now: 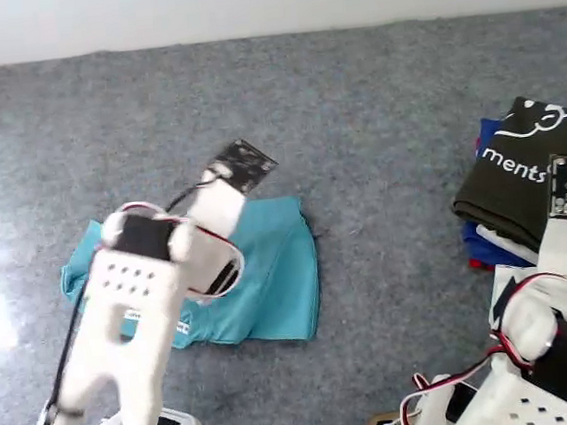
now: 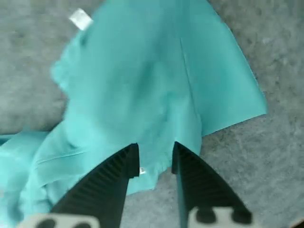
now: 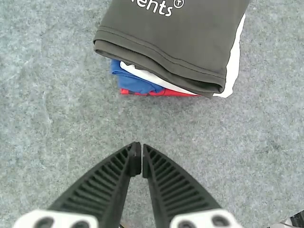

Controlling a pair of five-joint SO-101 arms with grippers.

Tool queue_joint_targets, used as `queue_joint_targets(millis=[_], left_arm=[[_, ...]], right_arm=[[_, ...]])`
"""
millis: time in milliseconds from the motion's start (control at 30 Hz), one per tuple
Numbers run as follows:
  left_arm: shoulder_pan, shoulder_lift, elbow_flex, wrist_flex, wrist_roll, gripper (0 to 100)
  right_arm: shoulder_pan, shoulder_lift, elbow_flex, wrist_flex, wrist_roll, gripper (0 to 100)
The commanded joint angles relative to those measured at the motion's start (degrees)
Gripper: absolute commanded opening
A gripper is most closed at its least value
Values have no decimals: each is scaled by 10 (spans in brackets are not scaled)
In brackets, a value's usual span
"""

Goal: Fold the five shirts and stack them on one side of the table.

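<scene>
A teal shirt (image 1: 269, 274) lay part-folded on the table (image 1: 374, 113), left of the middle and nearer the front edge than the back. Its long side ran across the table, from the left edge toward the right. The left gripper (image 2: 154, 159) hung right over the shirt's near hem, with its jaws a little apart. A strip of hem and a small white tag showed in the gap. It could not be told whether the jaw tips touched the cloth. The left arm was plainly the nearer one to this shirt.

Well apart from it, at the table's right edge, stood a stack of folded shirts (image 1: 517, 190). A dark one with white print lay on top, with white, blue and red edges showing beneath, so probably four in all. The right gripper (image 3: 137, 161) hovered over bare table just in front of the stack, with its jaws pressed together and holding nothing.
</scene>
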Motion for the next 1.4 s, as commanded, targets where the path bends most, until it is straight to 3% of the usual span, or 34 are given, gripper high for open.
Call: queue_joint_targets(millis=[0,200,367,533,667,900,1033,1133,1367], left_arm=[[9,75,1,-27,5,115],[-21,214,1,-91,5,116],[-119,296,-29,-132,-49,116],[-245,353,-169,-129,-101,116],[-287,403,-303,-73,-119,116],[-238,432,-480,127,-120,115],[-214,397,-489,138,-97,115],[-179,338,-439,138,-88,115],[-77,181,-175,126,-54,117]], right_arm=[[-4,1,-1,21,5,9],[-4,1,-1,21,4,9],[-4,1,-1,22,5,9],[-4,1,-1,22,5,9],[-4,1,-1,22,5,9],[-4,1,-1,22,4,9],[-4,1,-1,22,4,9],[-4,1,-1,22,4,9],[-4,1,37,22,4,9]])
